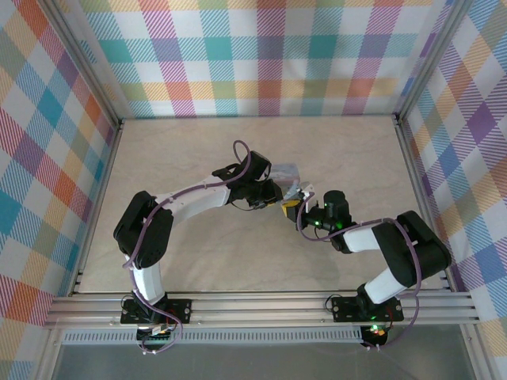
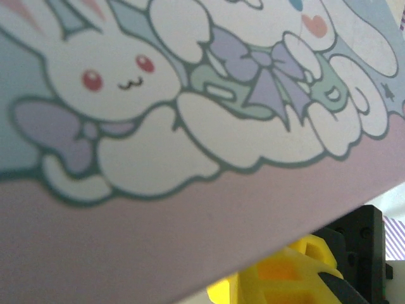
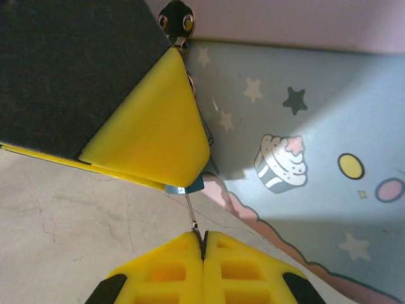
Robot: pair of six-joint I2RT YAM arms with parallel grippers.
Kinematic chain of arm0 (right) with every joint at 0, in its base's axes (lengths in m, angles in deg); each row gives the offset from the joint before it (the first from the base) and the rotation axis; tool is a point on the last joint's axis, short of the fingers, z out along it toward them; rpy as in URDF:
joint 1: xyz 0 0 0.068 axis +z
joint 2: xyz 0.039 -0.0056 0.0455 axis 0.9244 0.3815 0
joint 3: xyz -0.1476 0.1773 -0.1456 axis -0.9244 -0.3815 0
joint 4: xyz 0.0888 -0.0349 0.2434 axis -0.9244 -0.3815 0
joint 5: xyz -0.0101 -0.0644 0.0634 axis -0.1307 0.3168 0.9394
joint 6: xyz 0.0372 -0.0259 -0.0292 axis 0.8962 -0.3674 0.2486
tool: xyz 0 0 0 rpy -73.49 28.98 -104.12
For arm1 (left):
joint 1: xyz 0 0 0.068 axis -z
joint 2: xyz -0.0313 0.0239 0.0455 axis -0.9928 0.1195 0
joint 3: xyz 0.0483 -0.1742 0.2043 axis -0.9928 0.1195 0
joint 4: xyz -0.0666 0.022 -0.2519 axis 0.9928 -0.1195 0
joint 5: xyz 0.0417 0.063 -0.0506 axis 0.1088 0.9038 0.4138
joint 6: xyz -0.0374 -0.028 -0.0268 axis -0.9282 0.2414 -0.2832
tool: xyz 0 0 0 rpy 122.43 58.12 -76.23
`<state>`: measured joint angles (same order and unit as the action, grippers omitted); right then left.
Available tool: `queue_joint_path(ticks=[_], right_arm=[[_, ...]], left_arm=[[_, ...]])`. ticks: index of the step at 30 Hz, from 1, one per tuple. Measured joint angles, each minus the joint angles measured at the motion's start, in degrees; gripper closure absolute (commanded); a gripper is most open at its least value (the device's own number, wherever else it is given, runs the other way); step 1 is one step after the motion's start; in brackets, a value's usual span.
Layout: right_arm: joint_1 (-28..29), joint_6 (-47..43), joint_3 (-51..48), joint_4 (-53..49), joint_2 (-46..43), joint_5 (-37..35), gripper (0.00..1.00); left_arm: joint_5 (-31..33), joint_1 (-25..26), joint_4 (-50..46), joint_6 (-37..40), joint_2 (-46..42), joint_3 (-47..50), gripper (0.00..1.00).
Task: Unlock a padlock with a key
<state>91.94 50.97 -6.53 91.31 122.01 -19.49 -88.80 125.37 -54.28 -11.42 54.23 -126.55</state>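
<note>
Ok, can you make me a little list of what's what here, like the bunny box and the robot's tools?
tin box: pale blue, bunny lid, cupcake and stars on its side
left tool: at the tin box; open or shut unclear
right tool: shut on the key
key: thin silvery stem reaching to the padlock
padlock: only a small blue bit peeks from under the left tool's yellow finger

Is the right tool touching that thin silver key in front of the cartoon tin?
Touching. The right wrist view shows the right tool shut on the thin silver key, pinching its lower end with no gap.
</note>
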Motion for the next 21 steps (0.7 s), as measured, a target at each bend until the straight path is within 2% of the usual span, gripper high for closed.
queue_joint_path(ticks=[21], right_arm=[[-0.33,-0.04,-1.25,0.09,-0.55,0.48,1.0]], left_arm=[[-0.28,0.28,-0.2,-0.28,0.0,0.02,0.85]])
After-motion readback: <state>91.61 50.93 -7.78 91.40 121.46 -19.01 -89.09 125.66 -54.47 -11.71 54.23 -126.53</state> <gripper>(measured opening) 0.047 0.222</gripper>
